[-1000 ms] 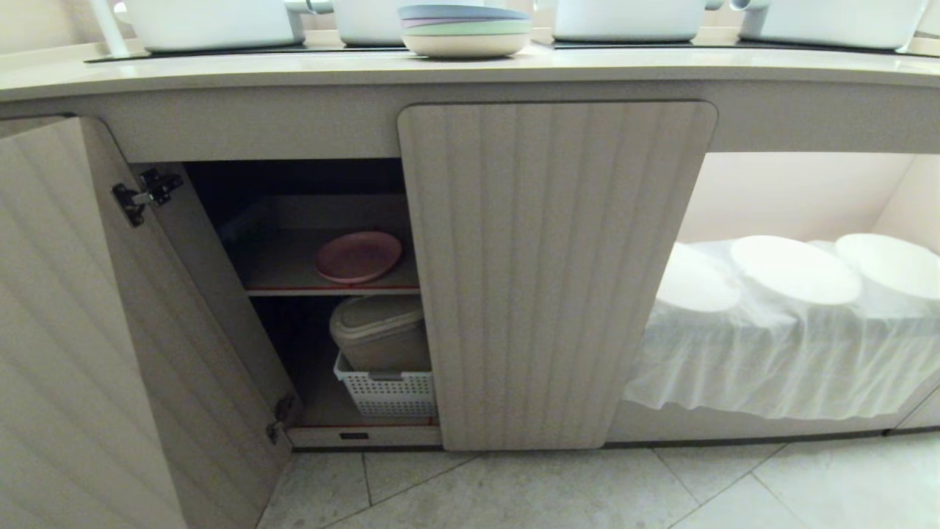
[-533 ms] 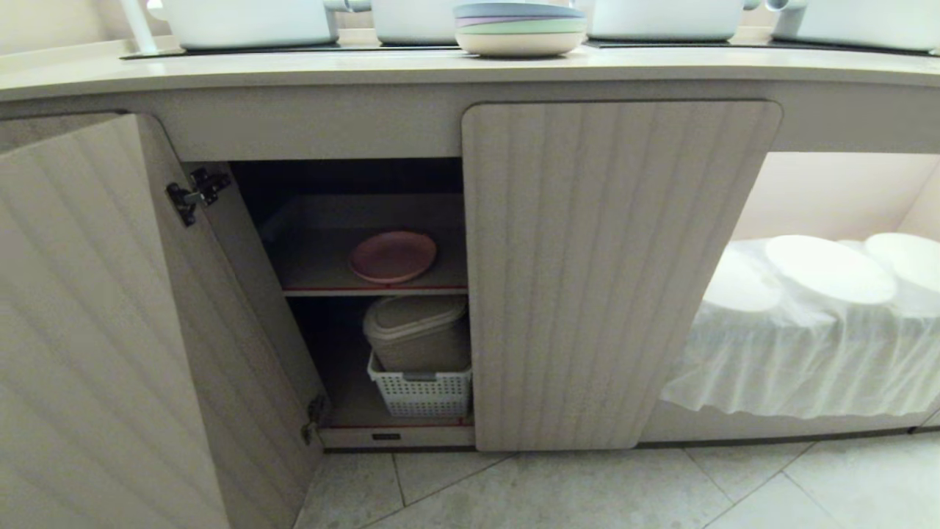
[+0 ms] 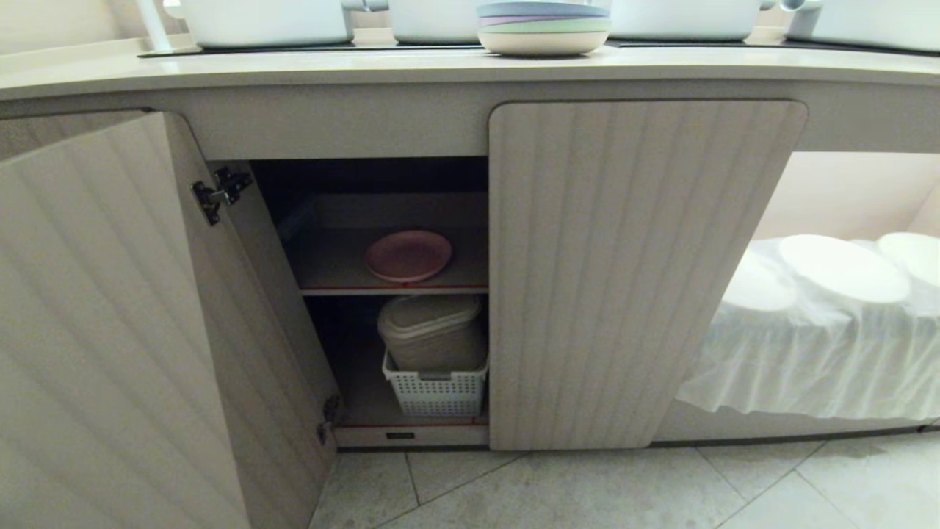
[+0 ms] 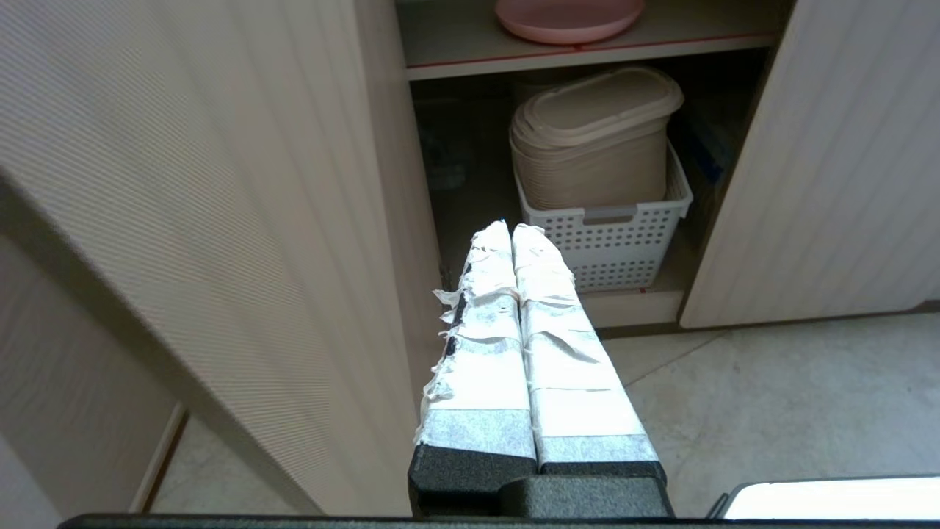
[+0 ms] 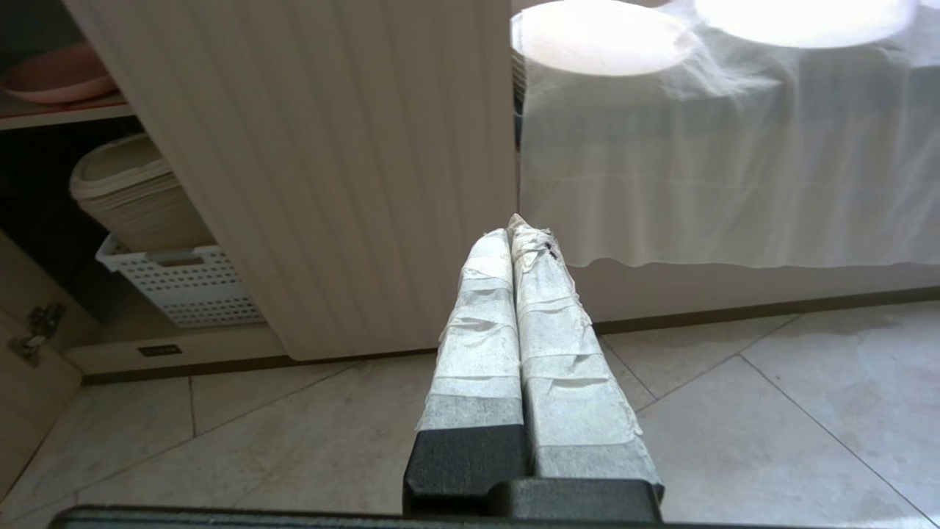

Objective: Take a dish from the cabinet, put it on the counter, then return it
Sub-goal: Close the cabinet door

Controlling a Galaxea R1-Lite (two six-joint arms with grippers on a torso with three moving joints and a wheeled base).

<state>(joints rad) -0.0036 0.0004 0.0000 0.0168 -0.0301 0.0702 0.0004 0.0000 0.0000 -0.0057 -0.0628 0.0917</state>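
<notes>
The pink dish (image 3: 408,255) lies on the grey, red-edged upper shelf (image 3: 330,275) of the cabinet, whose left door (image 3: 110,330) stands open and whose right door (image 3: 631,272) is closed. The dish (image 4: 569,16) also shows in the left wrist view, and its edge (image 5: 55,77) in the right wrist view. The cream counter (image 3: 294,70) runs above. My left gripper (image 4: 512,229) is shut and empty, low before the open compartment. My right gripper (image 5: 512,228) is shut and empty too, low in front of the closed door. Neither arm shows in the head view.
A beige lidded bin (image 3: 433,330) sits in a white perforated basket (image 3: 437,389) on the lower shelf. A stack of pastel plates (image 3: 543,28) and white pots (image 3: 268,20) stand on the counter. White discs on white cloth (image 3: 837,308) fill the recess to the right. Tiled floor (image 3: 587,492) lies below.
The whole head view has shifted to the right, so the camera has moved left along the cabinet. The dish and doors have not moved.
</notes>
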